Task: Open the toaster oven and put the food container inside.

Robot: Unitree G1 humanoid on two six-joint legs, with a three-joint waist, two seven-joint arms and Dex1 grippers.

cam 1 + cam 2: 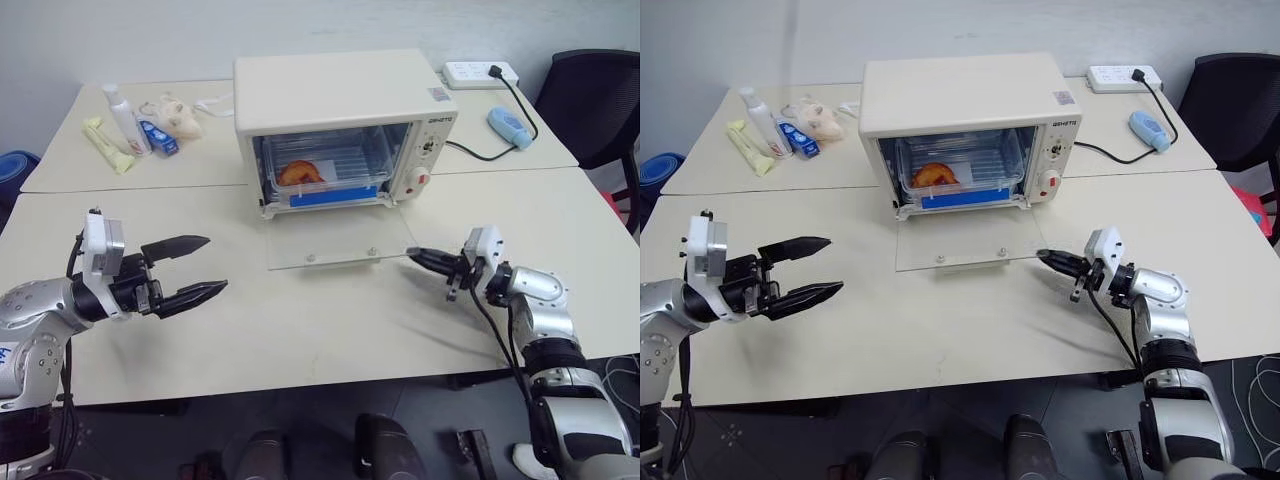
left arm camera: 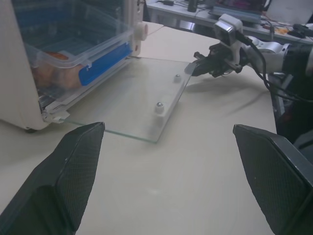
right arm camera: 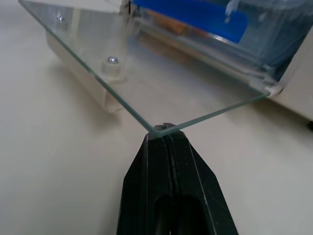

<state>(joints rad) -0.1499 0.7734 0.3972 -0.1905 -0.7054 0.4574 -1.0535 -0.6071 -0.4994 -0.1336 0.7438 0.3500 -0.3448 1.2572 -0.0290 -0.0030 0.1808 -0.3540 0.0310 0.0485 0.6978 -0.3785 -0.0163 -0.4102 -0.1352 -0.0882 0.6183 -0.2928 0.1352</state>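
A big pale table (image 1: 330, 320) fills most of the picture. The toaster oven (image 1: 340, 95) sits in the upper middle of it. Its glass door (image 1: 335, 238) hangs down flat and open, in the middle. The food container (image 1: 325, 168) is inside the oven, on the rack, with orange food showing. The left gripper (image 1: 200, 268) is at the lower left, away from the door, with its fingers spread wide and holding nothing. The right gripper (image 1: 418, 254) is at the right middle, fingers pressed shut, its tip touching the door's near right corner.
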